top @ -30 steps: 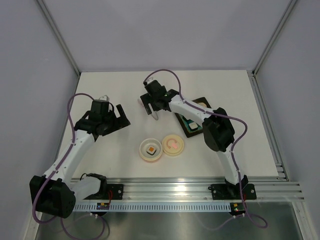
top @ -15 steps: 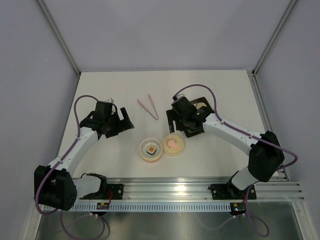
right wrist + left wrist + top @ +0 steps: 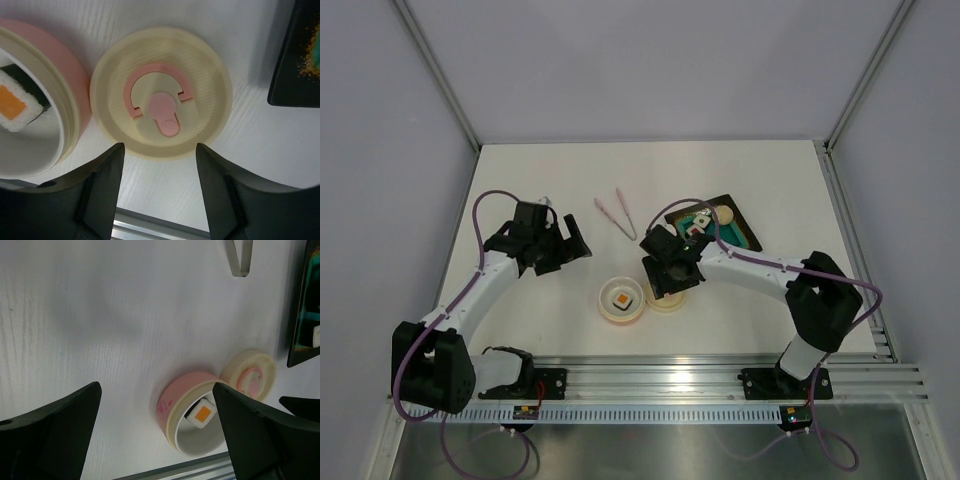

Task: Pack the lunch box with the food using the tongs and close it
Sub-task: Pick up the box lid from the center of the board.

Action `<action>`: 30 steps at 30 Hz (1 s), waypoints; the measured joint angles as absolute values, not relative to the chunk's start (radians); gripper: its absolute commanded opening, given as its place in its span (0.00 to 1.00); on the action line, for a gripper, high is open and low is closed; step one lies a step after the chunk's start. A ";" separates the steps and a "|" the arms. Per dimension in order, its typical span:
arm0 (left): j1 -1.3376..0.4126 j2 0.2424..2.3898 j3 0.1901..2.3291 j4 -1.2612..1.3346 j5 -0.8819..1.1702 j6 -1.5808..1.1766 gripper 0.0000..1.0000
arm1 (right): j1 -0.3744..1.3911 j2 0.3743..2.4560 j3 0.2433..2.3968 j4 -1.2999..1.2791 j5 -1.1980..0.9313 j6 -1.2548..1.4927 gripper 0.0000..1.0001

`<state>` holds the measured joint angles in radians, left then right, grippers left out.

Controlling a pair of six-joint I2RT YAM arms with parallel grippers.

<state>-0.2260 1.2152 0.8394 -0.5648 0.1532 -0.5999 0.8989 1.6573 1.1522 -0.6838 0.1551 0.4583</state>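
Hovering above the round cream lid (image 3: 160,100), the right gripper (image 3: 159,150) has its jaws spread apart. Just left sits the open lunch box (image 3: 170,402), one sushi piece (image 3: 202,414) inside. Farther left, the left gripper (image 3: 565,243) gapes wide. The tongs (image 3: 617,215) lie on the table beyond.

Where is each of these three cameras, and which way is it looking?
Top external: fixed above and behind the arms, looking down on the table; both arms and bases show.
Left wrist: on the left arm, looking down at the lunch box; its dark fingers show.
Right wrist: on the right arm, close over the lid; its fingers show.
Shared: both wrist views hold lunch box, lid and tray edge.
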 measured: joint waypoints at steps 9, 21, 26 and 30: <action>-0.226 1.215 0.839 -0.565 0.153 -0.599 0.98 | 0.904 1.754 1.156 -0.667 0.136 0.318 0.72; -0.226 1.216 0.839 -0.566 0.153 -0.599 0.98 | 0.890 1.798 1.165 -0.609 0.095 0.238 0.79; -0.226 1.216 0.839 -0.566 0.153 -0.600 0.98 | 0.883 1.802 1.165 -0.588 0.093 0.228 0.64; -0.226 1.215 0.839 -0.567 0.153 -0.599 0.98 | 0.877 1.802 1.165 -0.572 0.093 0.224 0.49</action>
